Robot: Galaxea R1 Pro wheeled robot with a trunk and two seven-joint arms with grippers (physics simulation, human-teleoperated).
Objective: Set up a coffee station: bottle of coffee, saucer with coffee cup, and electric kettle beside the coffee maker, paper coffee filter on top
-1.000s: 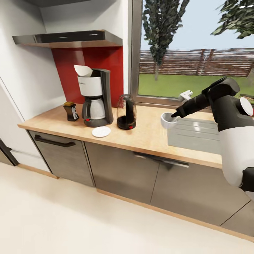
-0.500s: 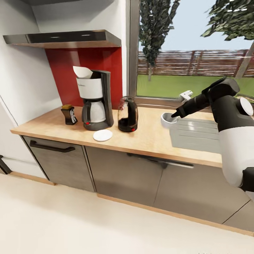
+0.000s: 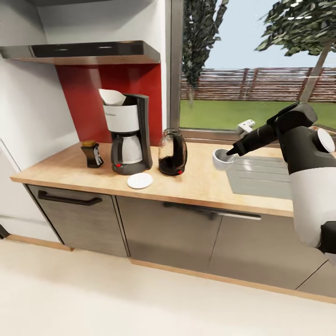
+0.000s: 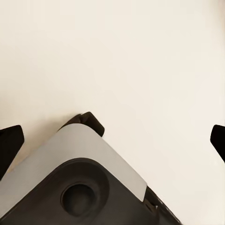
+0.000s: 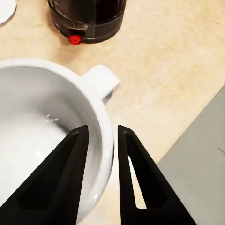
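On the light wood countertop (image 3: 200, 184), a black-and-white coffee maker (image 3: 127, 135) stands upright with a white paper filter (image 3: 112, 96) on top. A dark, gold-capped coffee bottle (image 3: 92, 154) stands beside it, a glass kettle (image 3: 172, 152) on its other side, a white saucer (image 3: 140, 180) in front. The white cup (image 3: 222, 159) is held by its rim, well apart from the saucer.

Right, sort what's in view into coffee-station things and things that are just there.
Part of the job:
- kitchen countertop
- coffee maker
- paper coffee filter
- bottle of coffee
- saucer
- electric kettle
- coffee cup, pinched by its rim in the right gripper

Just there:
- sink
- faucet
- range hood
- window
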